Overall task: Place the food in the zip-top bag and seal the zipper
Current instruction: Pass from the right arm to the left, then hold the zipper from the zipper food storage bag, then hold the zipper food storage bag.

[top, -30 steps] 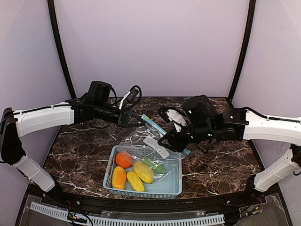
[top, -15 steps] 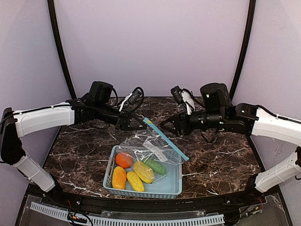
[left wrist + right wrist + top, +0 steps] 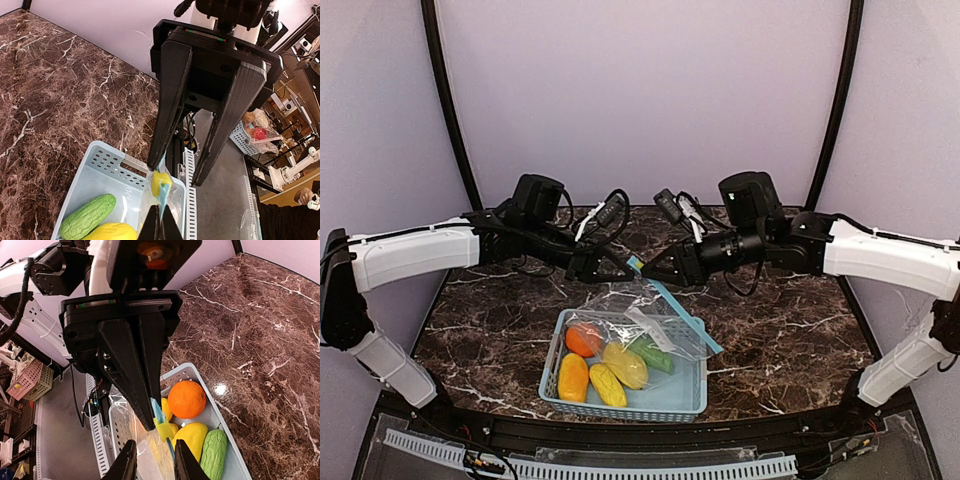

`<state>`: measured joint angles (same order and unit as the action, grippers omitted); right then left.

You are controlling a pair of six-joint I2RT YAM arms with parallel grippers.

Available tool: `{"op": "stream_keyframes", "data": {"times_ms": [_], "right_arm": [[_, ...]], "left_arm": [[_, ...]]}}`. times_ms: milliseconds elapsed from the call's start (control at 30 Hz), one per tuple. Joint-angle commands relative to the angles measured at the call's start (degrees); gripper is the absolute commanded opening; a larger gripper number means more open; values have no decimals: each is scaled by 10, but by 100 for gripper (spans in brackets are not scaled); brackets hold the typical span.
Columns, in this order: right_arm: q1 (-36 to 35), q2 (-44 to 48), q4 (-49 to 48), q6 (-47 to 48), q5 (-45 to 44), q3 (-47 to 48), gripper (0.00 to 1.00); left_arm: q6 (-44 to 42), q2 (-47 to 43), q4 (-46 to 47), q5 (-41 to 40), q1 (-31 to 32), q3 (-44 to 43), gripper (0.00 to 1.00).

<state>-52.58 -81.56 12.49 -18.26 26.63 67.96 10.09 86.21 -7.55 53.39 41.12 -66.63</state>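
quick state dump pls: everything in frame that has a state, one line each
left claw, shut on the zipper's end, holding it up
right claw, open, fingers either side of the zipper
zipper, one end raised; sealed or not, unclear
zip-top bag, hanging from zipper, draped over basket
basket, upright on table
orange, yellow fruits, green pod, lying in basket; bagged or not, unclear

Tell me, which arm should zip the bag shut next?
Probably right. The right gripper has its jaws apart either side of the yellow slider on the zipper, ready to pull it. The left gripper is shut on the zipper's end, holding it steady.
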Motion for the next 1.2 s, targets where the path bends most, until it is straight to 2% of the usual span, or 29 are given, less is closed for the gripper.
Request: {"op": "stream_keyframes", "data": {"times_ms": [0, 367, 733, 1067, 1133, 1167], "right_arm": [[5, -11, -27, -1, 31, 17, 24], [10, -20, -41, -7, 36, 10, 18], [11, -25, -58, -12, 45, 7, 17], [11, -19, -68, -14, 49, -2, 0], [11, -17, -69, -14, 51, -6, 0], [11, -17, -70, -14, 52, -7, 0]], "left_arm": [[-10, -14, -16, 15, 3, -18, 1], [-9, -12, -17, 20, 4, -18, 1], [-11, -7, -20, 30, 8, -20, 1], [-12, -5, -23, 29, 11, -22, 1], [-12, -4, -25, 24, 11, -23, 7], [-12, -4, -25, 22, 11, -24, 19]]}}
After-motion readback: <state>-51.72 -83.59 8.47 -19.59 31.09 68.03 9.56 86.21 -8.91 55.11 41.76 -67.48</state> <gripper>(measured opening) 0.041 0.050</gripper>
